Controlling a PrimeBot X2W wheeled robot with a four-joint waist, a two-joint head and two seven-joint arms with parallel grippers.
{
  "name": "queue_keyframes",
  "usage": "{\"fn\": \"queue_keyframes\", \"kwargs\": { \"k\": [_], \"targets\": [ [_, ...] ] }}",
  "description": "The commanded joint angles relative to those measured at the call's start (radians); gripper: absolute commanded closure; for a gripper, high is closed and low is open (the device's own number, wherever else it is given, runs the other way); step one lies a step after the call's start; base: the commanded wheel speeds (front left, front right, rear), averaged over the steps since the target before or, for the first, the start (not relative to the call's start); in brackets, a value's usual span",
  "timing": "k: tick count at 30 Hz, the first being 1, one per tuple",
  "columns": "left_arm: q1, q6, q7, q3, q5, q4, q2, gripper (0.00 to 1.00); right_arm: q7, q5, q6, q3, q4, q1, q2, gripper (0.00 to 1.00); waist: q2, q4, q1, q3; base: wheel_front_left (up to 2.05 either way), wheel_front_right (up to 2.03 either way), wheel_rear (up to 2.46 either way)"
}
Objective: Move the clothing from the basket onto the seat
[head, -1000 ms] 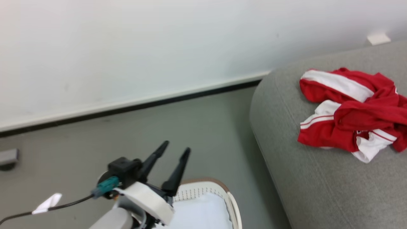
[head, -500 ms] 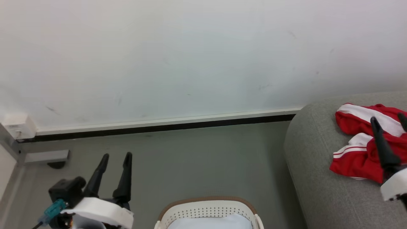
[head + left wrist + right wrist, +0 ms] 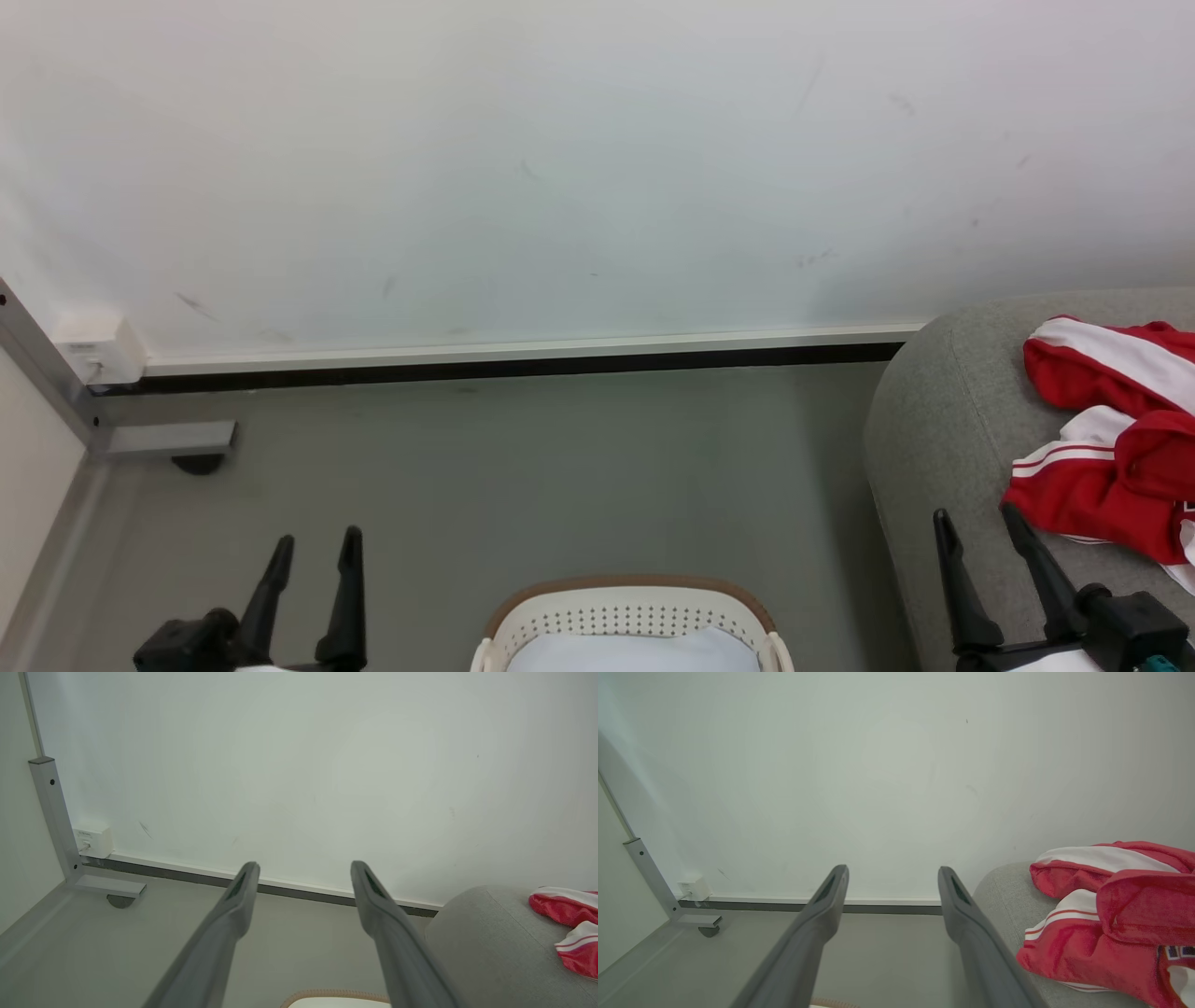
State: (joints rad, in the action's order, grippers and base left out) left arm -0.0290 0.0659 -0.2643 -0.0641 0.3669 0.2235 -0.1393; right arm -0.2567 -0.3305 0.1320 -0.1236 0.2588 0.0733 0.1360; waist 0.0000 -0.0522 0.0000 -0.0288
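The clothing (image 3: 1111,439), soft red fabric with broad white bands and thin red-and-white stripes, lies crumpled in loose folds on the seat (image 3: 934,448), a light-grey cushion of coarse woven upholstery with a rounded corner. In the right wrist view a small printed logo shows on one fold. The basket (image 3: 631,590) stands on the dull grey-green floor (image 3: 560,467) just left of the seat, at the bottom edge of the head view. It is rounded white plastic, its wall pierced with rows of small holes under a ribbed brown rim, and something pale and smooth lies inside that I cannot identify. The left gripper (image 3: 318,537) hovers over the floor to the left of the basket. The right gripper (image 3: 975,513) shows against the seat's near part, close beside the clothing's lower edge. Both pairs of long, tapering, matte-dark fingers are spread apart and grasp nothing. Behind, a smooth white wall (image 3: 560,187) meets the floor at a white-and-black skirting strip (image 3: 523,364).
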Motion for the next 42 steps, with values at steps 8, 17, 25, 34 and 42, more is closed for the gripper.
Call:
{"fn": "queue_keyframes", "kwargs": {
  "k": [8, 17, 25, 34, 42],
  "targets": [
    [0.032, 0.05, 0.0, 0.082, -0.088, 0.028, 0.059, 0.0, -0.008, 0.029, -0.003, -0.022, 0.025, 0.003, -0.059, 0.0, 0.0, -0.012, 0.0, 0.0, 0.0, 0.0, 0.0],
    [0.007, 0.065, 0.0, 0.103, -0.12, 0.02, 0.08, 0.0, -0.008, 0.048, -0.003, -0.024, 0.022, 0.017, -0.074, 0.0, 0.0, -0.009, 0.0, 0.004, 0.0, 0.0, 0.0],
    [0.003, 0.065, 0.0, 0.087, -0.111, 0.033, 0.083, 0.0, -0.008, 0.05, -0.003, -0.027, 0.025, 0.022, -0.081, 0.0, 0.0, -0.009, 0.0, 0.009, 0.0, 0.0, 0.0],
    [0.0, 0.065, 0.0, 0.071, -0.101, 0.038, 0.08, 0.0, -0.008, 0.052, -0.003, -0.029, 0.032, 0.024, -0.084, 0.0, 0.0, -0.009, 0.0, 0.013, 0.0, 0.0, 0.0],
    [0.006, 0.066, 0.028, 0.075, -0.028, 0.063, 0.092, 1.0, 0.017, -0.037, 0.0, -0.022, 0.04, -0.007, -0.08, 1.0, 0.0, -0.007, 0.0001, 0.014, 0.0, 0.0, 0.0]
  ]
}}
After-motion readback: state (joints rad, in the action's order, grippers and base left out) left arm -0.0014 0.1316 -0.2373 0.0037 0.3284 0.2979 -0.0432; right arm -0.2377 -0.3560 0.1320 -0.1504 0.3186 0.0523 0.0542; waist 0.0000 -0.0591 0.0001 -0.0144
